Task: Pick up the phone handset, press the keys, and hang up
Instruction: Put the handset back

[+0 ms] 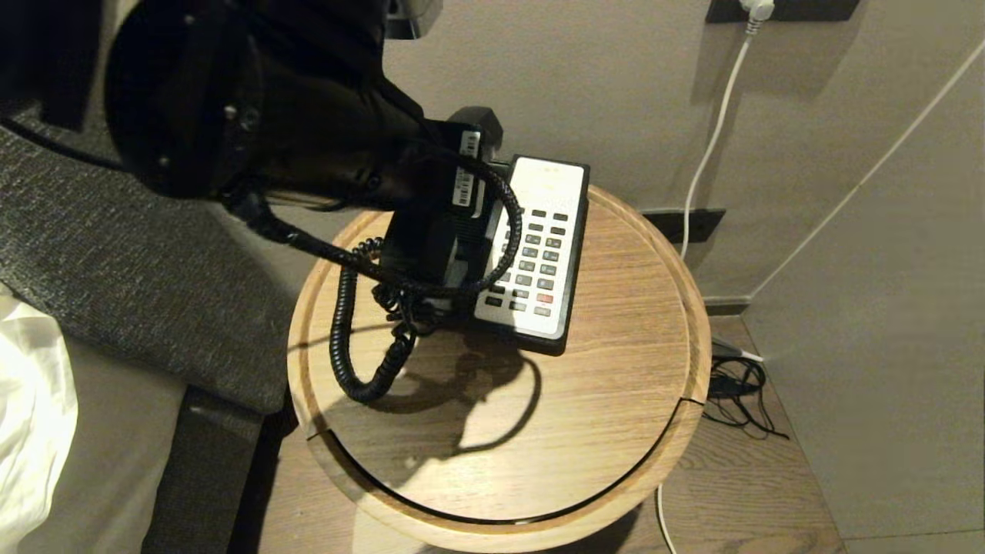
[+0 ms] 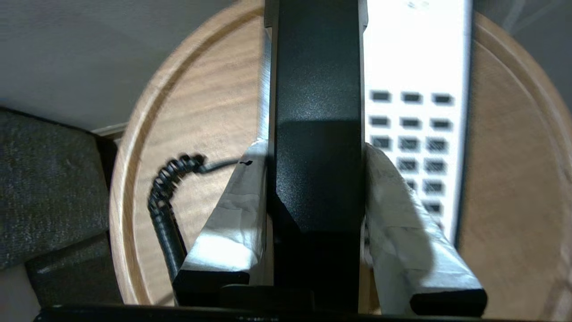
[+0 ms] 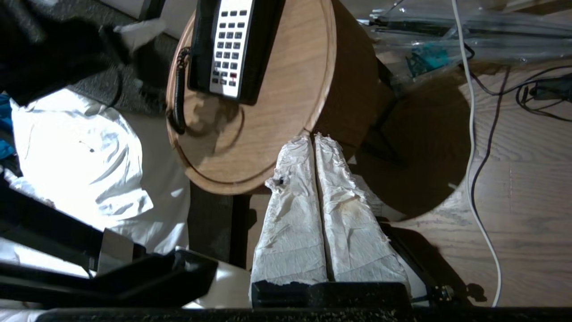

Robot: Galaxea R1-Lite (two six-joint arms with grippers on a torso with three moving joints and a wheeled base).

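The phone handset point(image 2: 317, 147) sits between the two taped fingers point(image 2: 237, 214) of the left gripper point(image 2: 315, 154), which presses against both of its sides and holds it lengthwise over the phone base point(image 1: 573, 254). In the head view the handset point(image 1: 431, 238) lies just left of centre, largely hidden under the black left arm that reaches in from the upper left of the frame. Whether the handset rests in its cradle or hangs just above it cannot be told.

Directly to the right of the handset, the keys point(image 1: 539, 258) run in rows of three down the white faceplate, with one red key point(image 1: 545, 298) near the lower end. In the left wrist view the keys point(image 2: 411, 143) show to the right of the handset, partly behind one finger.

The coiled cord point(image 1: 346, 338) loops from under the handset down to the lower left of the surface point(image 1: 616, 400), a round wooden top with a raised rim, and casts a shadow across the wood.

The right gripper point(image 3: 315, 143) appears only in the right wrist view, at centre frame, its two paper-wrapped fingers pressed together with nothing between them. It hangs apart from the surface point(image 3: 286, 89), near the rim, with the phone in the upper part of that frame.

A white cable point(image 1: 712, 138) runs down the wall at upper right, and a tangle of black wire point(image 1: 739, 392) lies on the floor at right. White bedding point(image 1: 31, 415) shows at the lower left edge.
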